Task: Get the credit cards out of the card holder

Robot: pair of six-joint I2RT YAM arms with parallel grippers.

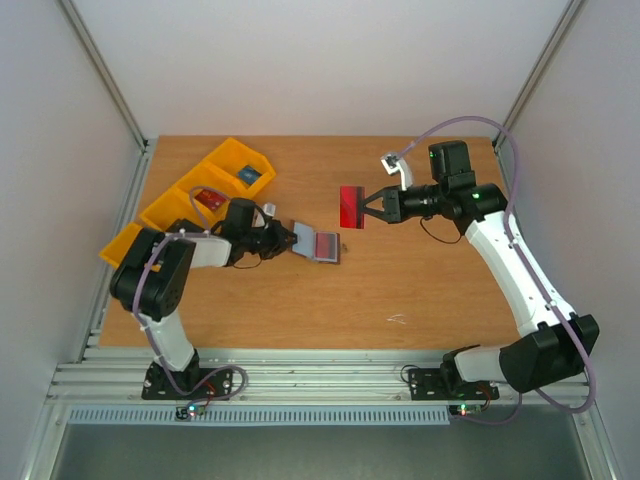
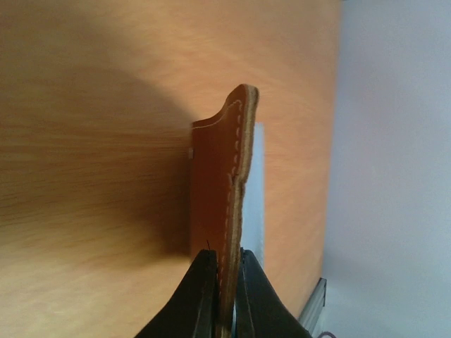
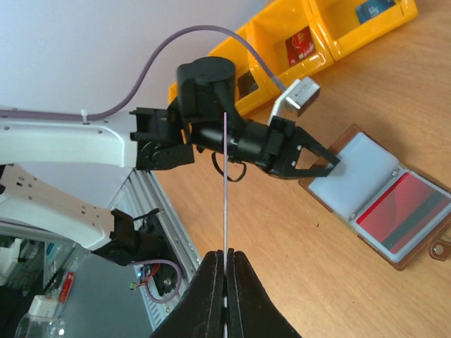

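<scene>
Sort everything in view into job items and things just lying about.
Job:
- card holder, gripped by the left pincer
- red card in the right pincer
- second red card, in the holder's pocket

Lying about:
- yellow bins
- red item and blue item inside them

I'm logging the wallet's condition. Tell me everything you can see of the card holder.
The card holder is a small bifold wallet spread open on the wooden table, lining up: brown stitched leather-like outside, grey-blue pockets inside. One pocket holds a red card with a dark stripe, and a clasp tab juts from that end. The left gripper is shut on the edge of the opposite flap.
</scene>
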